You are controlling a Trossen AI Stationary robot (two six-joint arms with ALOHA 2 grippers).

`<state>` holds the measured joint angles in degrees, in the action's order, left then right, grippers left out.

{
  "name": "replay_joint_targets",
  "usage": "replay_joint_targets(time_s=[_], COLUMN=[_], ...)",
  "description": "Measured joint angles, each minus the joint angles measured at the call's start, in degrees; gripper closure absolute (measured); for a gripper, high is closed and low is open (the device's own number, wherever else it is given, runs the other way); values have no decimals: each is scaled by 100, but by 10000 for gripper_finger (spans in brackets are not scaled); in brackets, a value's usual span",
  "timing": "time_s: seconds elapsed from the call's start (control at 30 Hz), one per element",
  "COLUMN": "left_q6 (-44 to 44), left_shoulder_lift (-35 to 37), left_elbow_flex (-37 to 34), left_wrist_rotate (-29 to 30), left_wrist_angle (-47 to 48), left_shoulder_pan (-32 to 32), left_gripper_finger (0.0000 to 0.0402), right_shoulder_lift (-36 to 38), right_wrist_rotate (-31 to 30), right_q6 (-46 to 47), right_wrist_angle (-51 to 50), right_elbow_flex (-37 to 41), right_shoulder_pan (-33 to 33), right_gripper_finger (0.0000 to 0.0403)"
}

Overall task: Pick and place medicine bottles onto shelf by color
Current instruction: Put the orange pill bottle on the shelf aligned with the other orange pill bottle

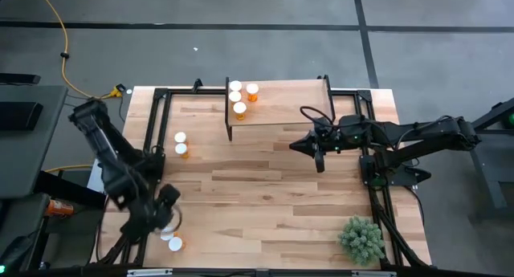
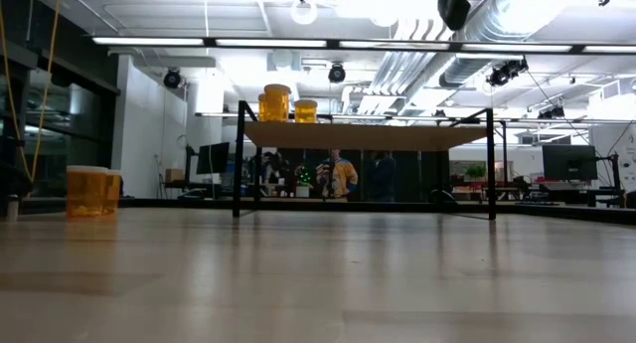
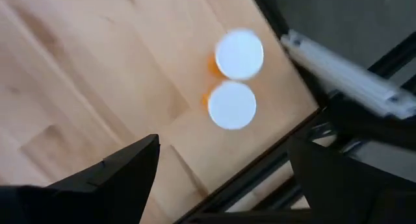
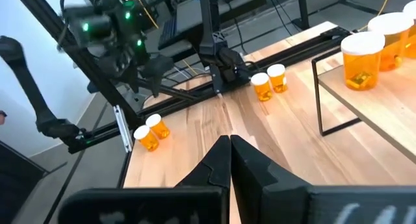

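Observation:
Four orange bottles with white caps [image 1: 239, 108] stand on the light-wood shelf [image 1: 281, 108] at the table's far side; they also show in the low view [image 2: 275, 102]. Two bottles [image 1: 181, 144] stand upright on the table left of the shelf. Two more [image 1: 170, 238] stand at the near left corner. My left gripper [image 1: 167, 215] hovers open above this near pair [image 3: 231, 105], touching neither. My right gripper [image 1: 295, 146] is shut and empty, in front of the shelf's right half and pointing toward the table's left [image 4: 229, 152].
A green bushy plant [image 1: 361, 238] stands at the near right corner. Black frame rails [image 1: 148, 132] run along the table's left and right edges; the near pair of bottles stands close to the left rail [image 3: 273, 165]. Bare wood lies between the shelf and the near edge.

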<state>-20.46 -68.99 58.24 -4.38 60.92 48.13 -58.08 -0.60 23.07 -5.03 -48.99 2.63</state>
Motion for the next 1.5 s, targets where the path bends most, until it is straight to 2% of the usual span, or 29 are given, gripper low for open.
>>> replay_joint_targets(time_s=[0.1, 0.23, 0.6, 0.9, 1.17, 1.33, 1.5], left_q6=[-83, -185, -596, -748, -749, -748, -746], left_shoulder_lift=[-315, -735, -1309, -1839, -1921, -1906, -1906], left_elbow_flex=[-309, -507, -516, -518, -518, -518, -518], left_wrist_rotate=[227, 350, 130, 230, 319, 338, 337], left_wrist_angle=[-384, -714, -1184, -1184, -1355, -1361, -1362], left_shoulder_pan=[460, 725, 650, 626, 626, 626, 626], left_gripper_finger=[73, 73, 73, 74, 75, 95, 139], right_shoulder_lift=[0, 0, 0, -2, -2, -2, -2], right_wrist_rotate=[0, 0, -4, -4, -4, -4, -2], right_q6=[0, 0, 44, 44, 44, 44, 44], right_wrist_angle=[-34, -35, -298, -357, -379, -380, -410], right_elbow_flex=[0, 0, -1, -2, -2, -1, -2], right_shoulder_pan=[0, 0, -13, -11, -11, -11, -11], right_gripper_finger=[403, 403, 403, 403, 403, 403, 403])
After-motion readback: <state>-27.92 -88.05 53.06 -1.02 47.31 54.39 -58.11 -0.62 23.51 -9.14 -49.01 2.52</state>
